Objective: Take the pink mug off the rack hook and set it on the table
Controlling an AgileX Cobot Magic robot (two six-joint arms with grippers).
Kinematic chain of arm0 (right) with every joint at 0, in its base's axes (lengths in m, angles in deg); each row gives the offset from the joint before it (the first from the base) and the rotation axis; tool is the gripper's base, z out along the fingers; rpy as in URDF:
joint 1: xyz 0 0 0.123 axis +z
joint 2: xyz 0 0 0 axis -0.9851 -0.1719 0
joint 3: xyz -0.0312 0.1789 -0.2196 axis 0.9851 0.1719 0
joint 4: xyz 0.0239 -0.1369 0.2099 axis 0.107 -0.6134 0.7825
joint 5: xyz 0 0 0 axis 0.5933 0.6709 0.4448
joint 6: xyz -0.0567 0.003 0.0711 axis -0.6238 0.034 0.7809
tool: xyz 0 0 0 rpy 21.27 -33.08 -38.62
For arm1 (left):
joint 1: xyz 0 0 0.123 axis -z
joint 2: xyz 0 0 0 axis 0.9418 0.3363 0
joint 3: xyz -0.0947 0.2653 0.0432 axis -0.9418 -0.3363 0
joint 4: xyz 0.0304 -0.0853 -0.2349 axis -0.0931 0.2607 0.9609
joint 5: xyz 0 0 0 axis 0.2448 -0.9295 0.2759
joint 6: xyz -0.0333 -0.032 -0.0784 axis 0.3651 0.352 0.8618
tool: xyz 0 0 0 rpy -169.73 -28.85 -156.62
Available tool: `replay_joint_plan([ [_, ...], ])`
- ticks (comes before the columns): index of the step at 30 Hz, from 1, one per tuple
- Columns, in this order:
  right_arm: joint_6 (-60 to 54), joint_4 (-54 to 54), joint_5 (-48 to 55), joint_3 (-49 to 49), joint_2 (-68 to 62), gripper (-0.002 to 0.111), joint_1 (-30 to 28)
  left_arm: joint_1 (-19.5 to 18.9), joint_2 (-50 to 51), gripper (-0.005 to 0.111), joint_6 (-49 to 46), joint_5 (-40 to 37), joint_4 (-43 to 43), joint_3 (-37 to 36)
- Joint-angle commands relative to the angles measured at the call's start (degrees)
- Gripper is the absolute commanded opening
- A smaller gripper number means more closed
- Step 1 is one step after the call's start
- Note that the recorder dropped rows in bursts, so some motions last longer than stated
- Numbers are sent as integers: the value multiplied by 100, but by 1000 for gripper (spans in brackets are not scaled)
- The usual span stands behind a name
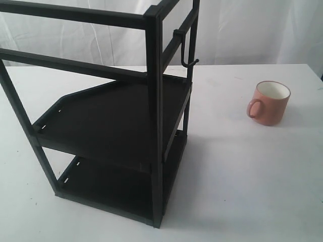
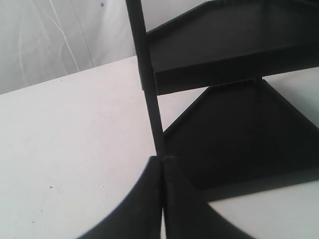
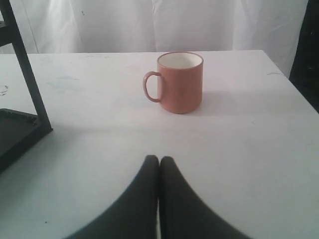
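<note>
small salmon-pink ceramic mug (image 1: 270, 103) upright on white worktop (image 1: 237, 171) | likely stiff, slick, chippable | grip: rim or loop handle (image 1: 250, 108) | left claw (image 2: 162, 159), right claw (image 3: 159, 159): closed, empty

The table (image 1: 242, 176) is big, flat and white. Two things stand on it. A black rack (image 1: 108, 118) with two shelves stands on the left side. The pink mug (image 1: 271, 105) stands on the right side, well apart from the rack. The mug is upright, open end up, white inside. Its handle points toward the rack. A few tiny dark specks dot the table.
</note>
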State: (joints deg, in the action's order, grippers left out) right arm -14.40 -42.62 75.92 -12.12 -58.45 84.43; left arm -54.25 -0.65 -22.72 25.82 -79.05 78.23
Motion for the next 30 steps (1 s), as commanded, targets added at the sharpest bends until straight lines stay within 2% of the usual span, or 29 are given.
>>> replay_joint_plan([
  [1,-64,-29,-98,41,26,0,-34,-7,-29,0,-2,24,53,-25],
  [22,-64,-31,-84,41,26,0,-34,-7,-29,0,-2,24,53,-25],
  [30,-64,-31,-84,41,26,0,-34,-310,-29,0,-2,1,53,-25],
])
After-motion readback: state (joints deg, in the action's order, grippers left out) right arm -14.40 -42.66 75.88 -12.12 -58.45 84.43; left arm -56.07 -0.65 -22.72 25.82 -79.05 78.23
